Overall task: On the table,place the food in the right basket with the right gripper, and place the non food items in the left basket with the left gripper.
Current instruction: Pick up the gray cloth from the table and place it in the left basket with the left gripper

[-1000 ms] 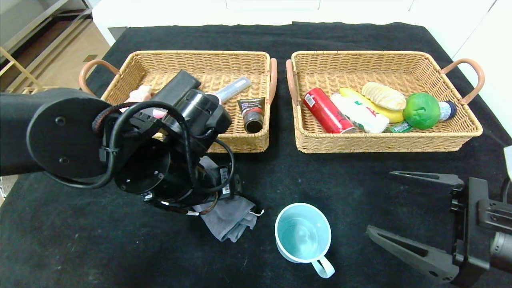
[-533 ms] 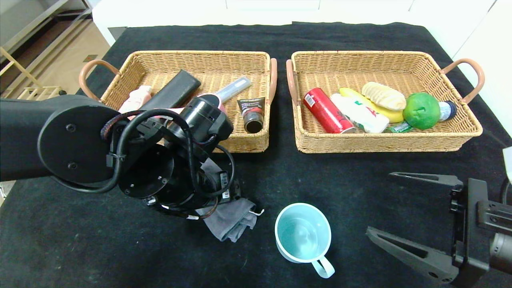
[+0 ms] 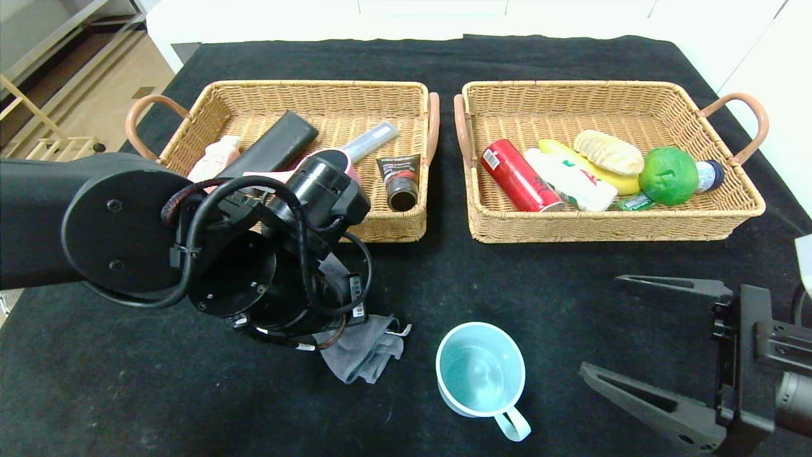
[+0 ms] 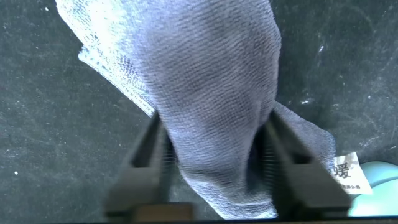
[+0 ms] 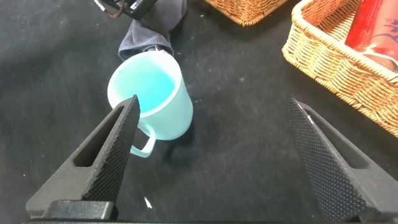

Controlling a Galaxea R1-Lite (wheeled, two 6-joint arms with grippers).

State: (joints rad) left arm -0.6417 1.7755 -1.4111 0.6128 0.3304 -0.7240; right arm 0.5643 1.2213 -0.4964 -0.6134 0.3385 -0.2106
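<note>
my left gripper stands over the grey cloth just beside the mug, fingers pinching a raised fold because it belongs in the left basket beyond, while my right gripper waits agape beside the mug.
</note>
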